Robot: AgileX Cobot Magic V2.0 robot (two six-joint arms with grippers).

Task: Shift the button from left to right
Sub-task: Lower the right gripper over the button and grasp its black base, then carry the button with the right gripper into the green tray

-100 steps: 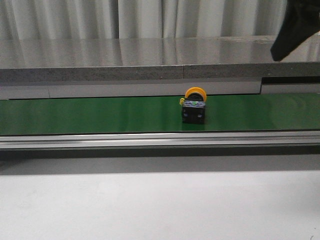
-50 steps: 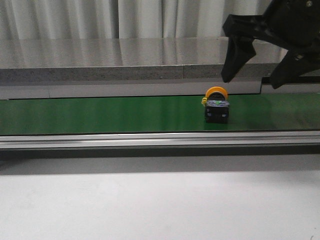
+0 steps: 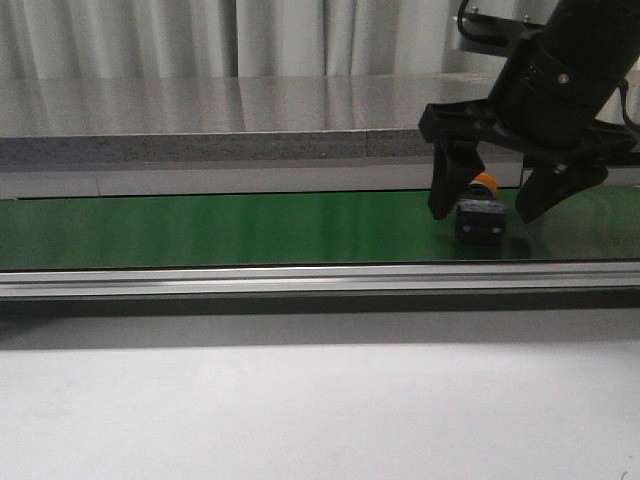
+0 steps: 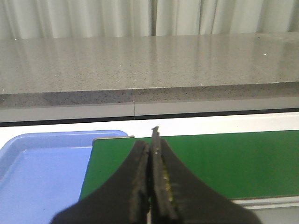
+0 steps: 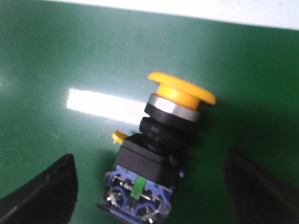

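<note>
The button (image 3: 481,216) lies on the green belt (image 3: 200,228) at the right, black body toward me, yellow-orange cap behind. In the right wrist view the button (image 5: 156,161) lies on its side, with a yellow cap, black body and a blue base with a green mark. My right gripper (image 3: 487,202) is open and straddles the button, one finger on each side, apart from it; it also shows in the right wrist view (image 5: 149,191). My left gripper (image 4: 152,163) is shut and empty above the belt's left end.
A grey stone-like ledge (image 3: 200,140) runs behind the belt. A metal rail (image 3: 300,280) runs along the belt's front. A blue tray (image 4: 42,168) sits beside the belt's left end. A white table surface (image 3: 300,410) lies in front.
The button has travelled right along the belt. My right gripper has come down from the upper right and now straddles it with its jaws open.
</note>
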